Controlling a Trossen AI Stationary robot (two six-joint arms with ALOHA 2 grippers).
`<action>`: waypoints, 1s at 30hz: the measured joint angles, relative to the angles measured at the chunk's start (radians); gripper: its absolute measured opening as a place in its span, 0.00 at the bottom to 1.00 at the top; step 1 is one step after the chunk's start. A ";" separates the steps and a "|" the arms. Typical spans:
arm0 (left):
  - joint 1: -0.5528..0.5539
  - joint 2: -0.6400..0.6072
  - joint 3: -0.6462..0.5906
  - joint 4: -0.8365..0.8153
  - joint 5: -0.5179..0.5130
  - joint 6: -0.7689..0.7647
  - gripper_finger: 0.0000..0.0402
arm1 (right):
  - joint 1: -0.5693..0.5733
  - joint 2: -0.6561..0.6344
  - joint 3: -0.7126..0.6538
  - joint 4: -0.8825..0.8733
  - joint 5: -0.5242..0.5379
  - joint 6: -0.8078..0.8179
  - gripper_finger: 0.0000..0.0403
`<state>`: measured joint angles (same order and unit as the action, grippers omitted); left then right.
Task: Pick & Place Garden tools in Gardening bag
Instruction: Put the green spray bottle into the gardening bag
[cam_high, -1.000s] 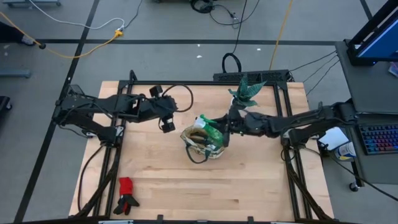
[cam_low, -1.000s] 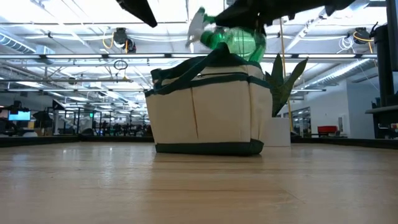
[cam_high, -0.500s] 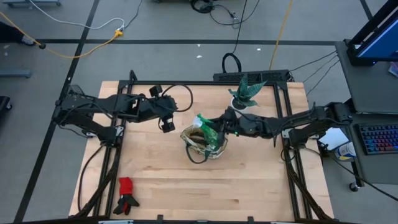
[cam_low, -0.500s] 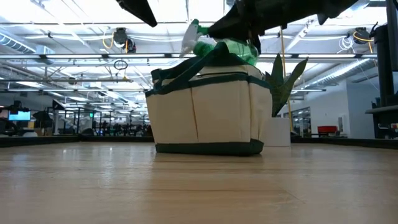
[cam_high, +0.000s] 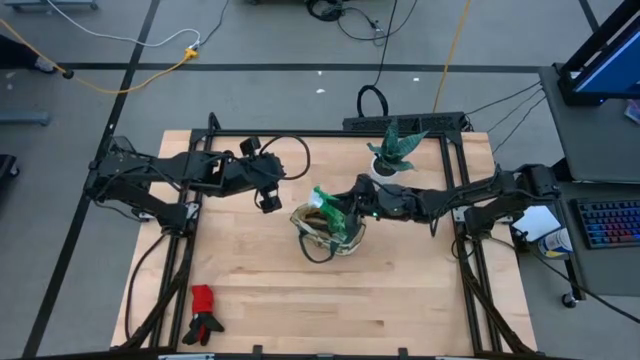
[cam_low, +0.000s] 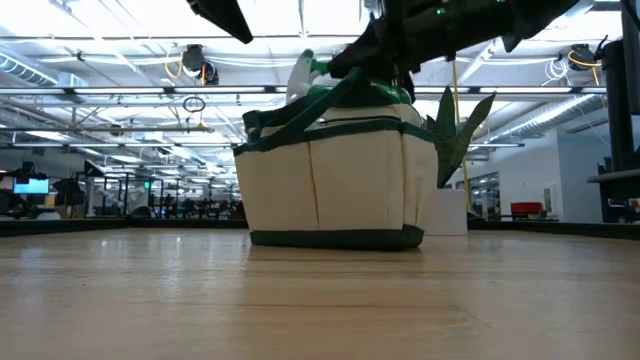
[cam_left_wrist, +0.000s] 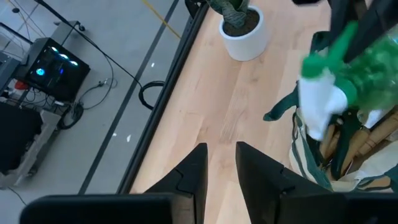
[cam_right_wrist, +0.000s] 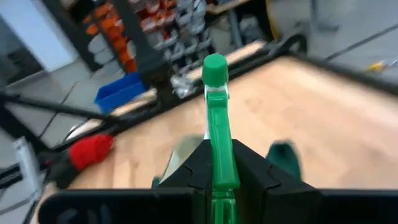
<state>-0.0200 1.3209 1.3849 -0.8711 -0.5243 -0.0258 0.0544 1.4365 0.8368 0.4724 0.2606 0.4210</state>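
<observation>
The gardening bag sits mid-worktop. The right claw holds the green spray bottle over the bag's rim, the potted plant just beyond. The left claw hangs beside the bag — the red-and-black gloves lie well apart.

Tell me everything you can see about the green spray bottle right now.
The green spray bottle is translucent green plastic with a white trigger head and a green nozzle tip. The right gripper is shut on it, its fingers clamped on either side of the trigger. The bottle lies tilted, nozzle leading toward the left arm's side, directly over the open top of the gardening bag, its body level with the bag's rim. Wooden tool handles stand in the bag just below it.
</observation>
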 joint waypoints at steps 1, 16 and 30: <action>0.000 0.000 0.000 0.000 0.000 -0.001 0.22 | 0.000 0.006 0.000 -0.004 -0.021 0.015 0.08; 0.000 0.001 0.000 -0.001 0.051 -0.011 0.22 | 0.006 0.004 0.000 -0.170 -0.135 0.020 0.08; -0.002 0.001 0.000 0.000 0.063 -0.029 0.22 | 0.007 0.006 0.000 -0.238 -0.159 -0.180 0.08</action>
<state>-0.0219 1.3220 1.3849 -0.8715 -0.4610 -0.0544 0.0612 1.4421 0.8368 0.2340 0.1015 0.2411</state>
